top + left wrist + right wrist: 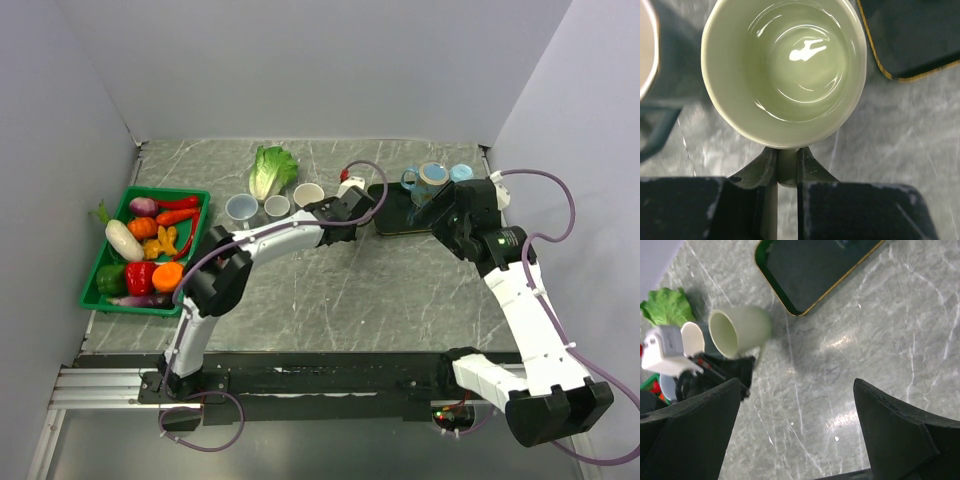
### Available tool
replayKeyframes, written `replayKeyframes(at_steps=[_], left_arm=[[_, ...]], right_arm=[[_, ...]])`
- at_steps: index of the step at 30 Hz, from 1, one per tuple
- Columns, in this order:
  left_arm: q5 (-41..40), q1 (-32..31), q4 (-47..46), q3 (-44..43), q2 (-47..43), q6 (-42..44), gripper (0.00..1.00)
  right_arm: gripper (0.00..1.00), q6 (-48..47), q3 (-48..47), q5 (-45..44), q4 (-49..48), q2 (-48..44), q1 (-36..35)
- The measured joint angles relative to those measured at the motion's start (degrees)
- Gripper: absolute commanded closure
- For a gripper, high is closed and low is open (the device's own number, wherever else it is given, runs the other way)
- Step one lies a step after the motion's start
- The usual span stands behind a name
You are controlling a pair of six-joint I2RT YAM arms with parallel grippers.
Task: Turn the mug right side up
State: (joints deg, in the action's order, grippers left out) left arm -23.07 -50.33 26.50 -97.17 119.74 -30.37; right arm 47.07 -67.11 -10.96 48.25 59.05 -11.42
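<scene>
– Mug (pixel 740 330) whereabouts, please?

– It is upright at the far middle of the counter (pixel 880 340), just left of the dark tray (pixel 805 270). I cannot tell whether it is touching the surface.

– Who is holding it?

– The left pincer (pixel 787 165) is clamping shut on a narrow pale strip outside the mouth. That is probably the handle (pixel 788 172), though the wrist view is too close to be sure. The right pincer (pixel 796 390) is hovering wide apart over bare counter, carrying nothing.

– How is it going to behave?

– I am judging it glazed ceramic: stiff, fairly weighty, slick, and liable to chip. The handle is offering the surest hold, but the body may be swinging from it, so a slow roll is looking wise.
</scene>
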Motion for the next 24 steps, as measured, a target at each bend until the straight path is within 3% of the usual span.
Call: replayKeyframes(at_steps=[11,14,16,21,24], left_arm=[[-7.0,0.0,2.3,-4.2,5.7,5.4,0.99],[-7.6,-0.1,2.5,-5.1,6.7,6.0,0.89],[-7.7,-0.1,2.5,-5.1,6.7,6.3,0.67],[-8.5,-0.1,1.8,-5.6,6.8,7.1,0.36],[-8.3,-0.1,0.6,-6.0,6.7,7.2,0.29]], right_arm=[[0.01,0.1,1.7,1.5,-0.5,0.9,1.6],[0.0,0.7,1.7,1.7,-0.6,2.6,2.1],[0.0,1.2,1.7,1.7,-0.6,4.1,2.7],[0.0,3.3,0.8,2.8,-0.3,7.9,4.9],[0.0,5.0,-1.6,3.7,-0.4,11.1,6.7]])
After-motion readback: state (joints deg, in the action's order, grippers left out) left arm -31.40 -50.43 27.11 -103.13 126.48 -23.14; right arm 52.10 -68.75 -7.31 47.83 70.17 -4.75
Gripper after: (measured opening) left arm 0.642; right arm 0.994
